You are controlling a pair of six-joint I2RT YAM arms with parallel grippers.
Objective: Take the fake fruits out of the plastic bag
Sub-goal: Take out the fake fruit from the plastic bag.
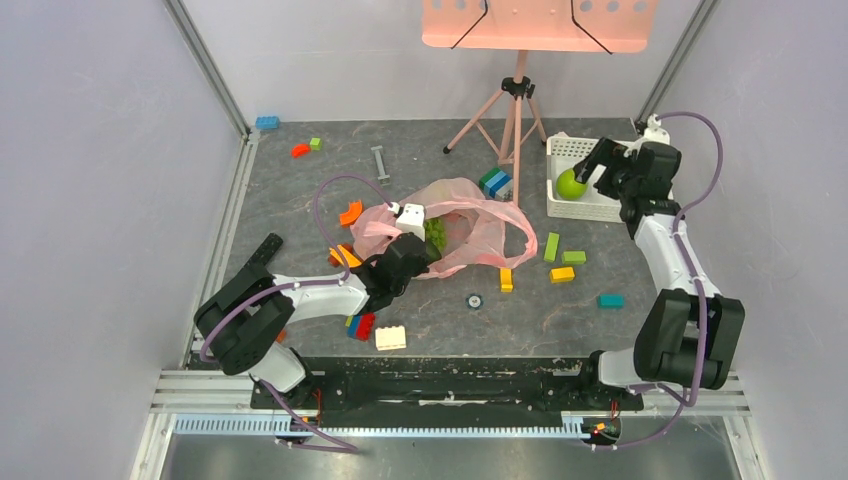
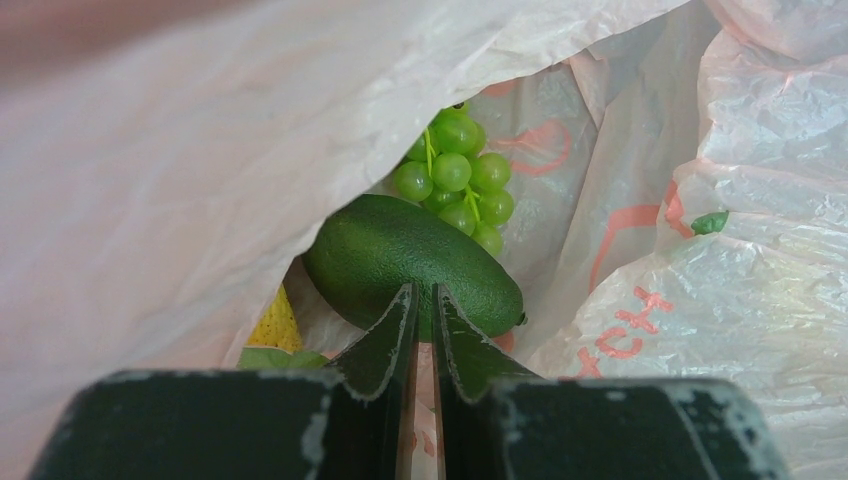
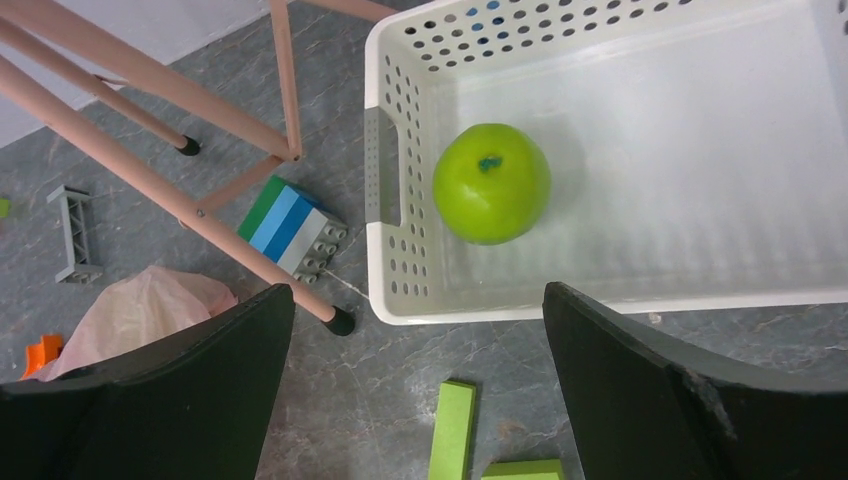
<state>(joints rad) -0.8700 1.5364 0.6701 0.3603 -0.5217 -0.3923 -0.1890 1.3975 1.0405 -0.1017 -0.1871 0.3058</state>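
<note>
The pink plastic bag (image 1: 485, 228) lies crumpled mid-table, its mouth open. My left gripper (image 1: 428, 243) is inside the mouth. In the left wrist view the gripper (image 2: 424, 292) is shut with only a thin slit between the fingers, and its tips rest against a dark green avocado (image 2: 400, 250). Green grapes (image 2: 455, 175) lie behind the avocado and a yellow lemon (image 2: 275, 320) lies to its left, under the bag film (image 2: 200, 150). My right gripper (image 1: 592, 165) is open and empty over the near rim of the white basket (image 3: 600, 300). A green apple (image 3: 491, 183) sits in the basket.
A pink tripod (image 1: 512, 110) stands behind the bag, one leg (image 3: 150, 180) near the basket. Building blocks are scattered about: a blue-green-white stack (image 3: 290, 225), green bars (image 3: 452, 425), yellow ones (image 1: 562, 274), and red, blue and white ones (image 1: 375, 330) by the left arm.
</note>
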